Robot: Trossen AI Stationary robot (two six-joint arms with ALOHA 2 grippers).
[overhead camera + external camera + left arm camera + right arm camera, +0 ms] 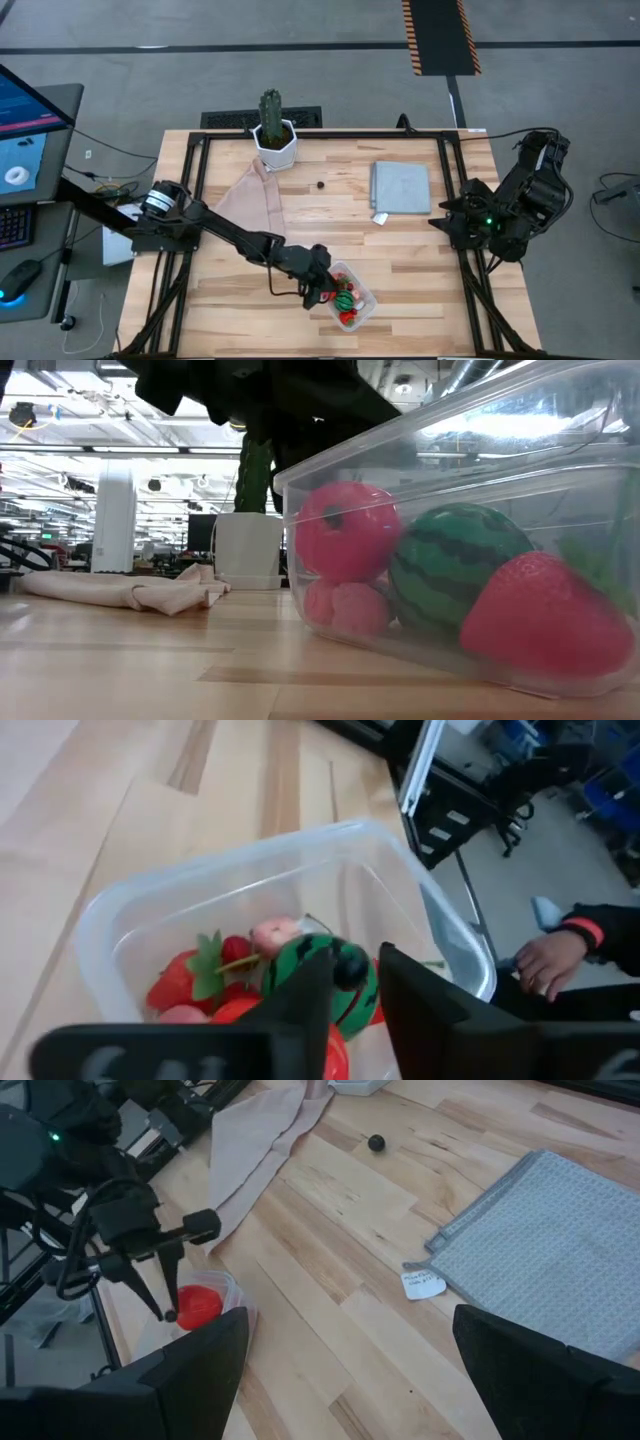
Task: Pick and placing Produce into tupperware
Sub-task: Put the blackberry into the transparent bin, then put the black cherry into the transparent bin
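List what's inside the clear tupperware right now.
Tupperware holds a striped green ball, a strawberry and other red and pink pieces; the left gripper covers part.
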